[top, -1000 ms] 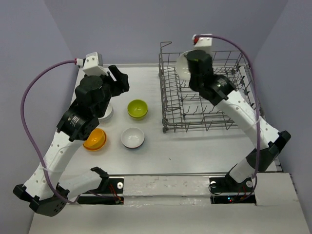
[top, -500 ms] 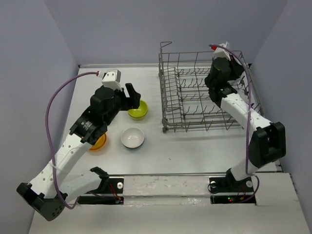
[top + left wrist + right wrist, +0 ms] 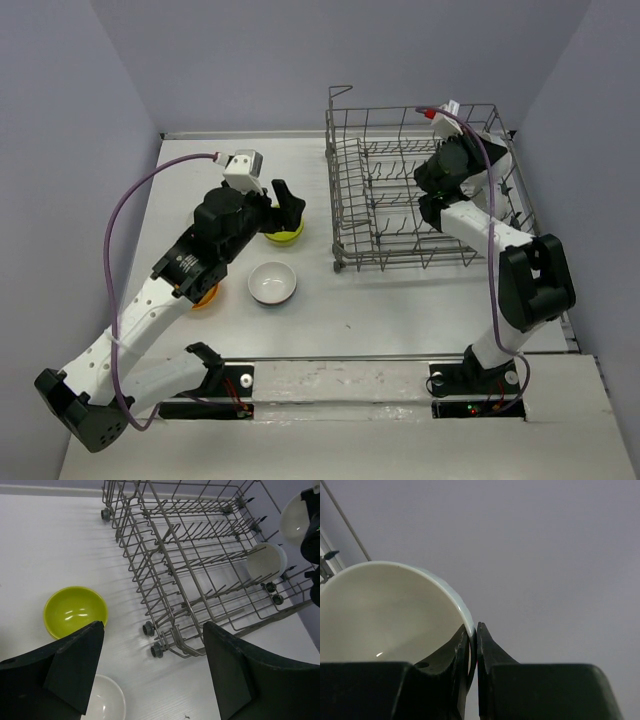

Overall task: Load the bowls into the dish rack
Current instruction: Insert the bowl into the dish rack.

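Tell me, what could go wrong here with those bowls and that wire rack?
Two things, I think. The right gripper pinches the white bowl only by its thin rim, so the bowl might slip or swing before it settles in the dish rack. The left gripper hangs open with the lime green bowl off to one side and the rack's corner close by. A descent slightly off could shove that bowl away or catch the wire.

Wide-spread fingers (image 3: pixel 70 665) of the left tool (image 3: pixel 152 629) frame the near left corner of the dish rack (image 3: pixel 190 555). A lime green bowl (image 3: pixel 75 607) sits left of it, a white bowl (image 3: pixel 105 700) nearer. A second white bowl (image 3: pixel 266 561) stands on edge in the rack's near right part, a third white bowl (image 3: pixel 294 517) farther right.
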Available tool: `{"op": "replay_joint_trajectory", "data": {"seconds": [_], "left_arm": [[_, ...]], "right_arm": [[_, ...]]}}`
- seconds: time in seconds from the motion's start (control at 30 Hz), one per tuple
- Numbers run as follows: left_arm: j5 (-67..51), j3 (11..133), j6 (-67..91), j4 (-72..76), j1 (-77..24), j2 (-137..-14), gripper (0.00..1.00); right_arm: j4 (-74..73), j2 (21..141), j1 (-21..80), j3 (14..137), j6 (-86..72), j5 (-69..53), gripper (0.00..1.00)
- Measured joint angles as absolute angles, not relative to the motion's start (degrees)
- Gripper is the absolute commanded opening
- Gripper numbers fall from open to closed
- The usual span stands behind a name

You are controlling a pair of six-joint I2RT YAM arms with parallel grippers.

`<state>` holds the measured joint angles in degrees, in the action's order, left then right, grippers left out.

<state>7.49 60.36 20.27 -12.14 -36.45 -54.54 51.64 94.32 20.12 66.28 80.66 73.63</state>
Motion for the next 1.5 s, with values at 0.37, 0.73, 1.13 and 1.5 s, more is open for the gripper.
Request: {"op": "replay_joint_trajectory", "data": {"seconds": [0.37,0.73,1.13,1.5], "left_arm": [[9.1,55.9,20.4,-9.9,-37.8,-51.7,0.93],[11.0,53.9,20.0,-9.8,-37.8,-51.5,0.95],[11.0,53.9,20.0,-9.6,-38.2,-51.6,0.95],[11.0,53.2,19.9,-9.7,-38.5,-51.8,0.95]], "right_arm": [[68.4,103.4,24.9,63.1,102.0,77.8,0.01],[71.4,103.6,25.2,62.7,103.3,78.8,0.01],[72.0,103.5,24.3,58.6,104.2,79.1,0.01],[72.1,105.4,22.1,58.1,105.7,78.4,0.01]]}}
